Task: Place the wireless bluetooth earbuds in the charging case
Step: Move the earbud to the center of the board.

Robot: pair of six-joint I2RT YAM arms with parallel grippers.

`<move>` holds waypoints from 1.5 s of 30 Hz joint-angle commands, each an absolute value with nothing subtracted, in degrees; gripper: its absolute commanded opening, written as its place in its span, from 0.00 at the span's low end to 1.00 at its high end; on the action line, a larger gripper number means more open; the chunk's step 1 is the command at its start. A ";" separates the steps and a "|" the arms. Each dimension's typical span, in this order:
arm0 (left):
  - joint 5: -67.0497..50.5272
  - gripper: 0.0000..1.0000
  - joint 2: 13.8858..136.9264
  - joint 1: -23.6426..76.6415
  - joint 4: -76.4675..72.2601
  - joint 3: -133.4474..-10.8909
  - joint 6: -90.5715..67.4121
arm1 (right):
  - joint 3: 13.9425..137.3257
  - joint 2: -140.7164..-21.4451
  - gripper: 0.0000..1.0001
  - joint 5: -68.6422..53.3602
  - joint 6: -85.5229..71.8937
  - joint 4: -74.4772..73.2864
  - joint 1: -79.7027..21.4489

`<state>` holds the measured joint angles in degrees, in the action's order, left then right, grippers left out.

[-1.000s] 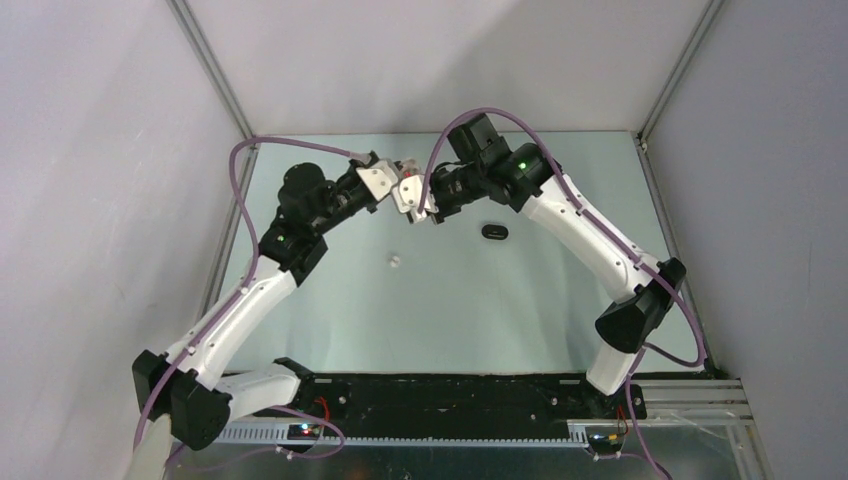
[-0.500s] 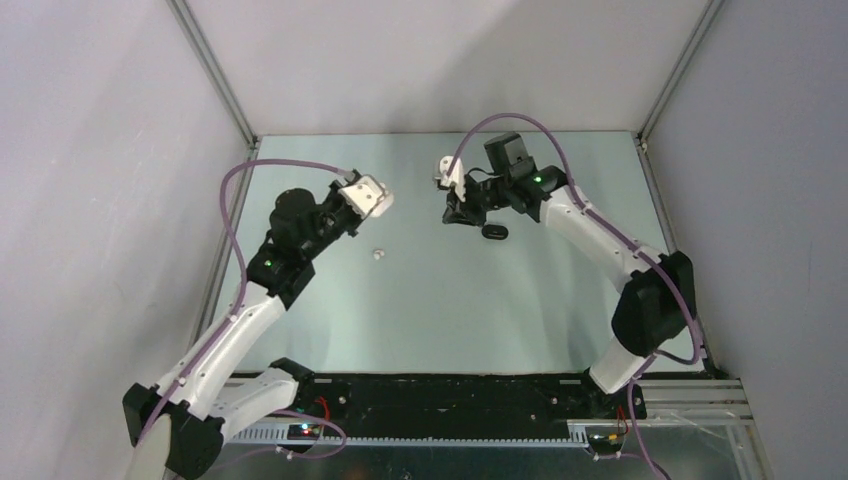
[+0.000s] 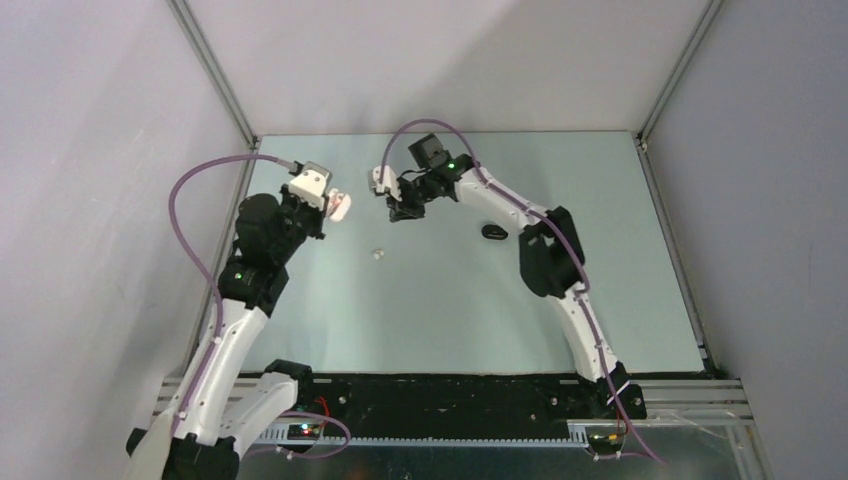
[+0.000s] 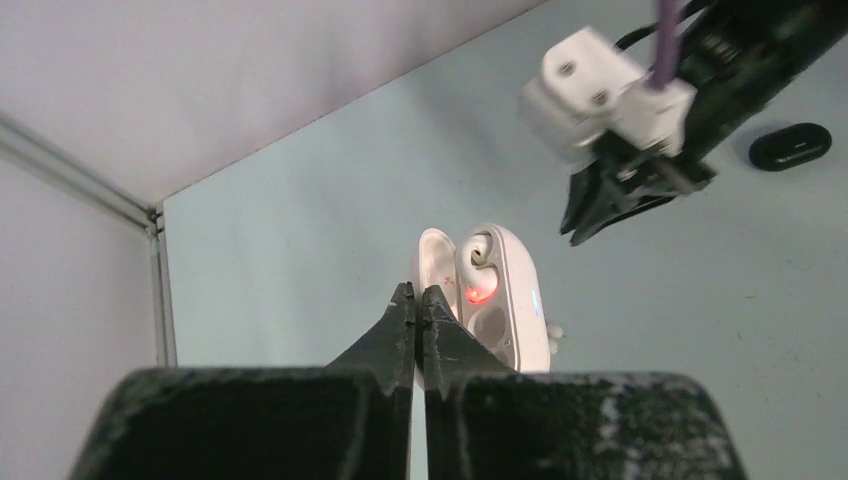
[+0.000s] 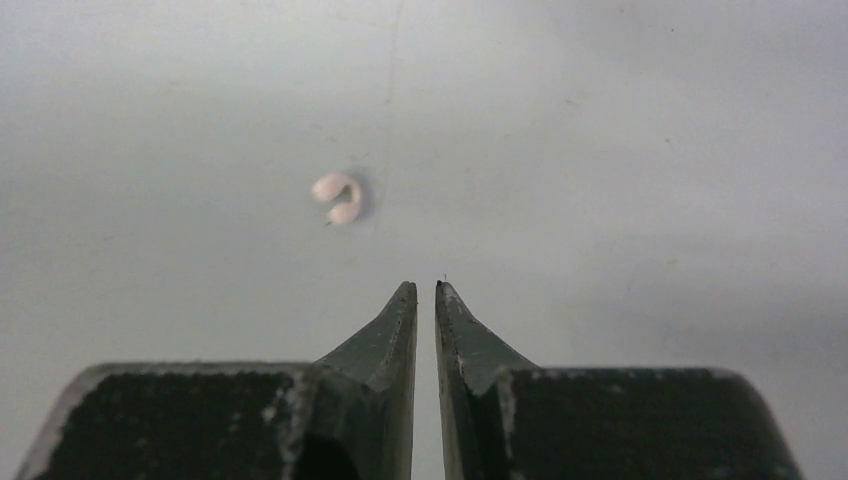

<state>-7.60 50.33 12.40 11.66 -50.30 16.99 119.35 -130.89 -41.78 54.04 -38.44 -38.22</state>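
— Now that the arms have pulled apart, what's changed?
— A sec ago both tips met over mid-table. Since then the left gripper has backed off to its side w/ the open white case; one white bud sits in its well, red light beside it. Fingers pressed together, prob. pinching the lid edge, tho the contact's hidden from here.
— And the right gripper?
— Swung over toward the loose white earbud, lying on the table ahead-left of its tips. Jaws nearly closed, nothing between. So 1 bud's in; I'd say it must open before grabbing no. 2. The black case lies well apart.
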 commanded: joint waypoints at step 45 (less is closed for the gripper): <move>-9.00 0.00 40.52 6.07 16.13 -50.60 11.86 | 138.01 -146.03 0.26 -39.47 48.78 -45.19 -46.27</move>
